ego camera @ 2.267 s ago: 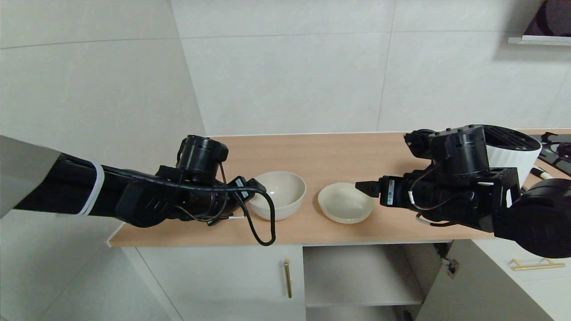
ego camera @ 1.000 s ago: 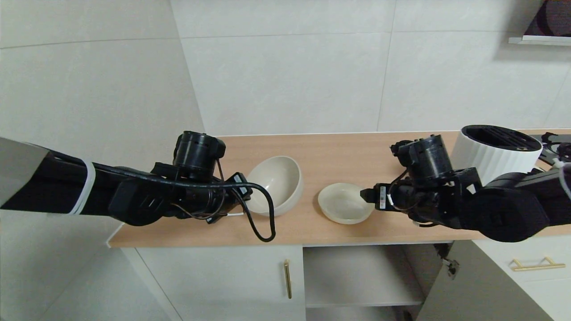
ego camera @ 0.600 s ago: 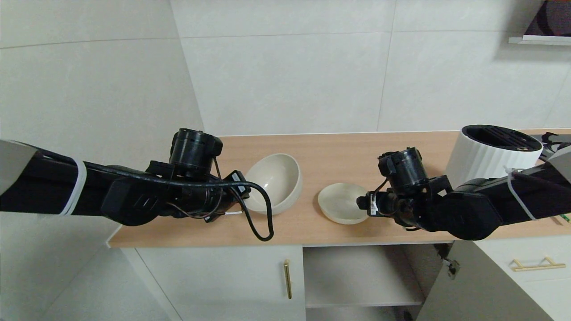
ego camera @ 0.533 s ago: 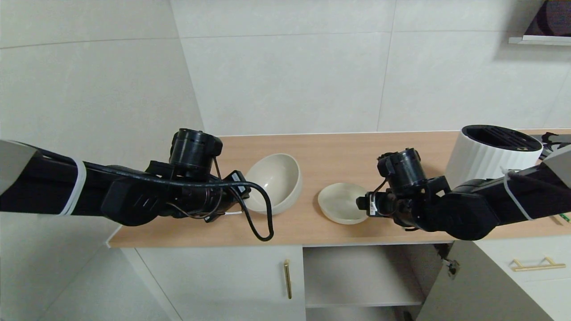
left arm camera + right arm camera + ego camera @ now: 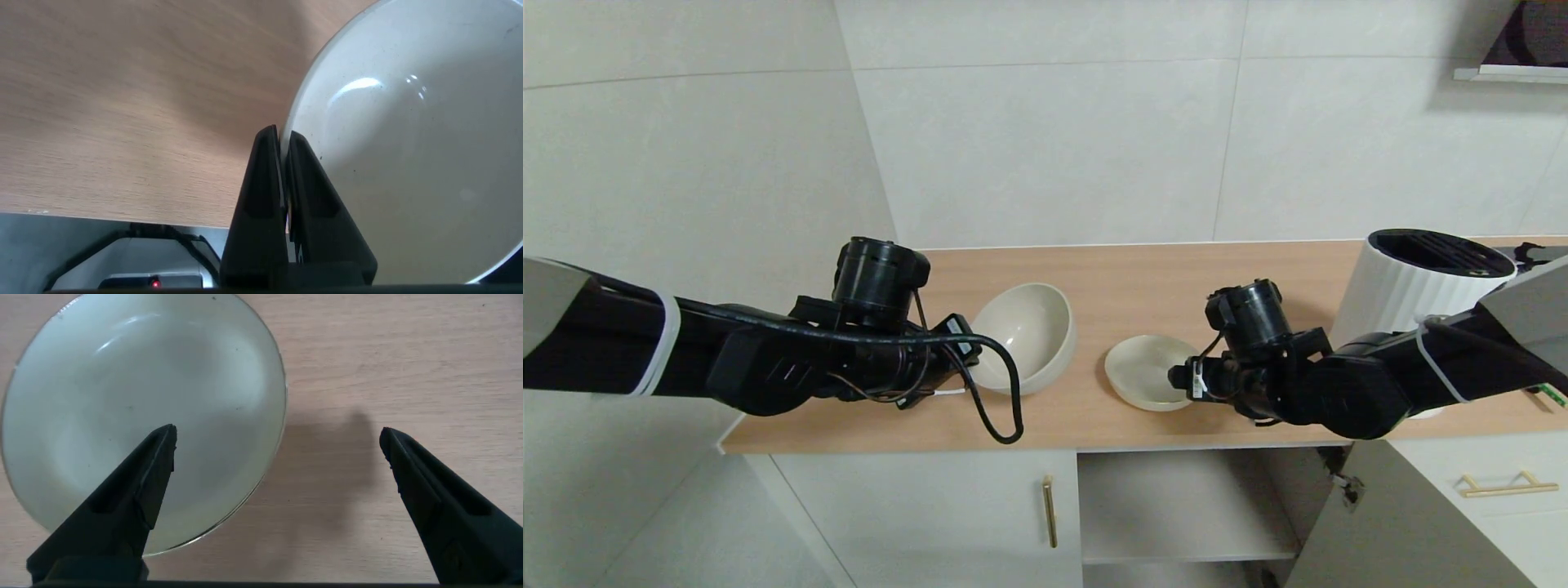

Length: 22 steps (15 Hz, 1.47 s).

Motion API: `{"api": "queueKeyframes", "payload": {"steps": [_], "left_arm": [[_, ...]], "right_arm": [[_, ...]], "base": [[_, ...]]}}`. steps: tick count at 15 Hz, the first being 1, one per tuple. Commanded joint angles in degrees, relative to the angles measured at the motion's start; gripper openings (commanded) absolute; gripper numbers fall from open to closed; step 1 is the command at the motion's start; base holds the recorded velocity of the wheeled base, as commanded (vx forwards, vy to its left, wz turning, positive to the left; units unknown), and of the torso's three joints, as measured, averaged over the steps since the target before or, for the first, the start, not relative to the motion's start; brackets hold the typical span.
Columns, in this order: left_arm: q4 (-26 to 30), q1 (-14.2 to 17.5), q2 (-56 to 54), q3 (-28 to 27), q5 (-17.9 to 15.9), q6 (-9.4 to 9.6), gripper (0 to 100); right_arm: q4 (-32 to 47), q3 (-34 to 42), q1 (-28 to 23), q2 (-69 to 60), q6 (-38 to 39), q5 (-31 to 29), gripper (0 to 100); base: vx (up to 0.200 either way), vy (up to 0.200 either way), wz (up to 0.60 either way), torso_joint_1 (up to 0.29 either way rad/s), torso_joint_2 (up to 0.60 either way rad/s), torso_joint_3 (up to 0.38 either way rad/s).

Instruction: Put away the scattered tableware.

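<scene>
head view: left gripper (image 5: 968, 347) grips the tilted bowl (image 5: 1025, 335) by its rim, just left of the dish (image 5: 1147, 371) on the counter (image 5: 1127, 278); right gripper (image 5: 1180, 377) at the dish's right edge, the nearer arm.
left wrist: fingers (image 5: 265, 204) pinched almost shut on the bowl rim.
right wrist: fingers (image 5: 122, 506) wide apart, empty, straddling the dish's rim; 1 finger hides part of that rim.

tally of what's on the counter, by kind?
Bowls: 2 (deep cream bowl, tilted on its side; shallow cream bowl, lying flat)
Containers: 1 (white ribbed cylindrical container with a black slotted top)
Total: 3
</scene>
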Motion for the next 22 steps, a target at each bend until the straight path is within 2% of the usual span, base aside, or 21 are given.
{"api": "queueKeyframes", "payload": {"steps": [1, 13, 18, 20, 22], "left_arm": [[0.0, 0.0, -0.2, 0.0, 0.0, -0.03, 0], [0.0, 0.0, -2.0, 0.6, 0.0, 0.06, 0], [-0.1, 0.5, -6.9, 3.9, -2.4, 1.02, 0], [-0.1, 1.7, -12.3, 8.9, -4.2, 5.16, 0], [-0.3, 3.1, -18.5, 16.1, -8.8, 8.50, 0]], "right_arm": [[0.0, -0.2, 0.0, 0.3, 0.0, 0.0, 0], [0.5, -0.1, -0.1, -1.6, 0.0, 0.1, 0], [0.8, 4.3, 0.1, -9.3, -0.3, 5.1, 0], [6.8, 7.4, -1.6, -16.9, -0.3, 9.8, 0], [12.2, 9.7, -2.0, -24.7, -0.2, 12.6, 0]], "base": [[0.000, 0.000, 0.00, 0.000, 0.00, 0.000], [0.000, 0.000, 0.00, 0.000, 0.00, 0.000], [0.000, 0.000, 0.00, 0.000, 0.00, 0.000], [0.000, 0.000, 0.00, 0.000, 0.00, 0.000], [0.000, 0.000, 0.00, 0.000, 0.00, 0.000]]}}
